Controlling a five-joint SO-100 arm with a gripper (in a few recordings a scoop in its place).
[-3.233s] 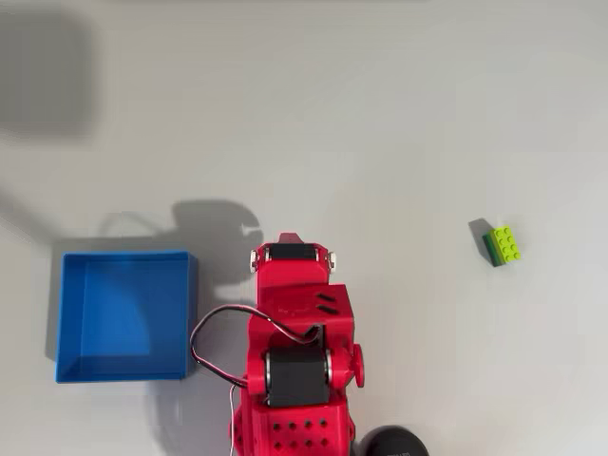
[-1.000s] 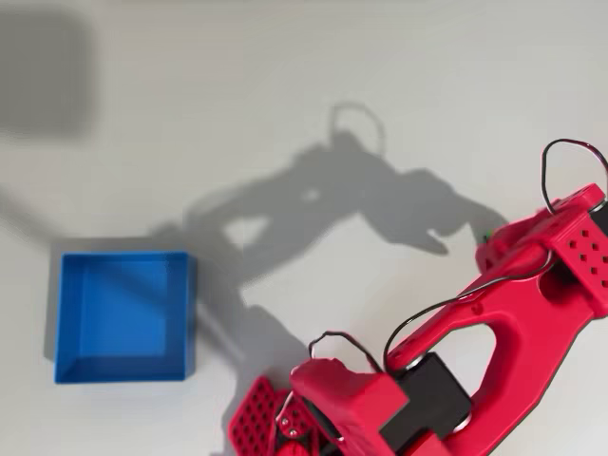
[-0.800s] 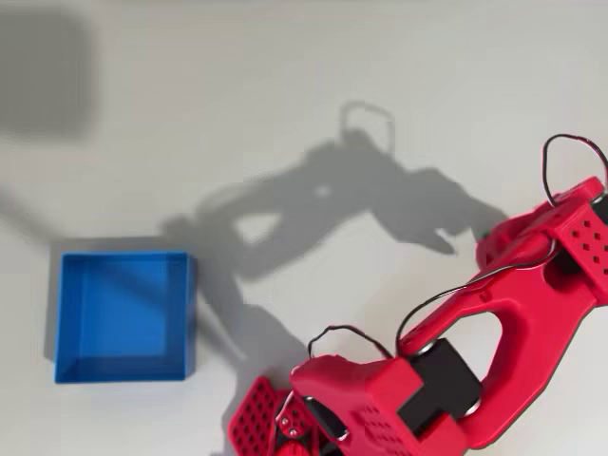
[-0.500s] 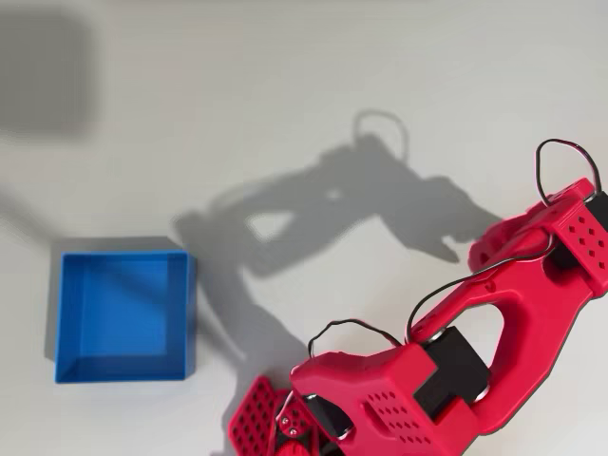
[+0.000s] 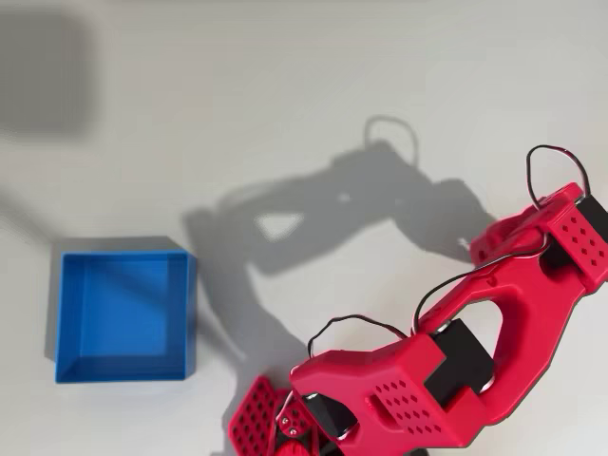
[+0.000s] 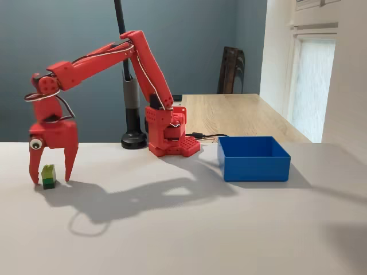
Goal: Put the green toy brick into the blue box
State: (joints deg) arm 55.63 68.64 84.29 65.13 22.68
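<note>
The brick [image 6: 49,176] is tiny, lime green on top with a darker green base, standing on the tabletop [image 6: 183,229] at the left of the fixed view. The red fingers [image 6: 50,172] hang spread, one either side of it, tips near the tabletop, not visibly touching it. The box [image 6: 253,158] sits well apart at right.

Bright, even room light in both views, no blur anywhere. Overhead view: the arm [image 5: 494,323] throws a hard, dark shadow up and left across the pale table [image 5: 285,114], with a soft grey patch in the top-left corner. Fixed view: the shadow falls forward toward the camera; daylight enters through the window [image 6: 315,74] at right, slightly washed out. The blue box [image 6: 253,158] casts a short shadow. No glare.
</note>
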